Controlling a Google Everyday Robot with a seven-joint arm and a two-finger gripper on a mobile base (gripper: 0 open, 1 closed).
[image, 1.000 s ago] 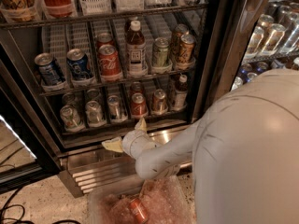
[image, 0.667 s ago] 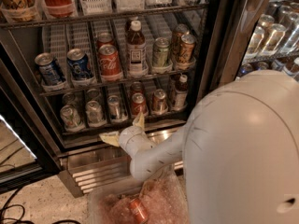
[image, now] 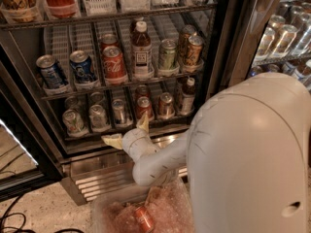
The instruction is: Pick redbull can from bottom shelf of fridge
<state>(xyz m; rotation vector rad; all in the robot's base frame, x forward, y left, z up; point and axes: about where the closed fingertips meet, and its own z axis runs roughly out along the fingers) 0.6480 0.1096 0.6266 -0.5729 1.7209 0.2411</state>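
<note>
The fridge (image: 224, 42) stands open with white racks. On the bottom shelf (image: 121, 130) the slim silver-and-blue redbull can (image: 119, 111) stands in the middle lane, between a wider silver can (image: 97, 116) and a red can (image: 144, 108). My gripper (image: 127, 131) is open, just in front of and slightly below the shelf's front rail. One pale finger (image: 112, 141) points left and the other (image: 143, 124) points up, below the red can. It holds nothing. My white arm (image: 243, 154) fills the lower right.
The middle shelf holds blue cans (image: 82, 67), a red cola can (image: 114, 63), a bottle (image: 141, 47) and more cans. A clear bin (image: 141, 212) of plastic wrap with a red can sits on the floor below. The door (image: 19, 169) is at left, and a neighbouring can section (image: 284, 33) at right.
The gripper has moved slightly left and up toward the bottom shelf's front rail. My arm's large white body has swung further into view on the right.
</note>
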